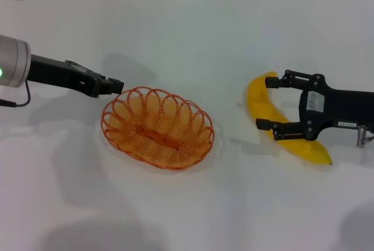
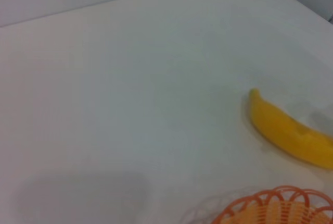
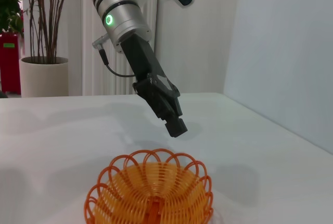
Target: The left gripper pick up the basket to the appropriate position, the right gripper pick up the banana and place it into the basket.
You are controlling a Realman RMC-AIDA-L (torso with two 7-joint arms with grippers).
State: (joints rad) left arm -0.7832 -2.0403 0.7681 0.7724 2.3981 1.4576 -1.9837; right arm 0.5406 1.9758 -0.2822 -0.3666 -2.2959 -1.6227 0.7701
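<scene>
The right gripper [image 1: 270, 103] hangs over the banana [image 1: 264, 104] with fingers spread either side, ready to close, while the left gripper [image 1: 117, 85], fingers together and empty, hovers just off the rim of the basket [image 1: 158, 127] resting on the table [image 1: 187, 29].

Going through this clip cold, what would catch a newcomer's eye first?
Probably the shallow oval orange wire basket mid-table, empty, with the black left gripper hovering at its rim, raised off the table in the right wrist view. Next, the long yellow banana lying on the robot's right, with the open black right gripper straddling it.
</scene>
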